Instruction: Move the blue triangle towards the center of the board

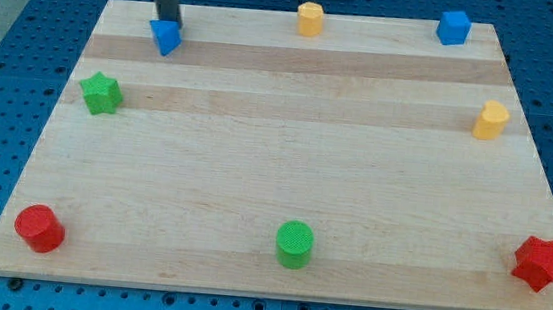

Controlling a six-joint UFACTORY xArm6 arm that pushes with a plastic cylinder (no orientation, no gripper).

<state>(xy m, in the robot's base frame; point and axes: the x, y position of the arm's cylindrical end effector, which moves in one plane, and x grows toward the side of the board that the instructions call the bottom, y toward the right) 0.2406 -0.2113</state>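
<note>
Blue triangle (165,36) touching my tip (170,21), smooth pale wooden board (285,176), no fingers shown

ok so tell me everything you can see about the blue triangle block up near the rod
The blue triangle is a small, solid-looking block of matte blue, plastic by the look of it, with one corner pointing toward the view's bottom. It sits flat on the wooden board near the top left corner. My tip stands right at its top edge, seemingly touching it. No other block is near; the green star lies apart, lower left.
</note>
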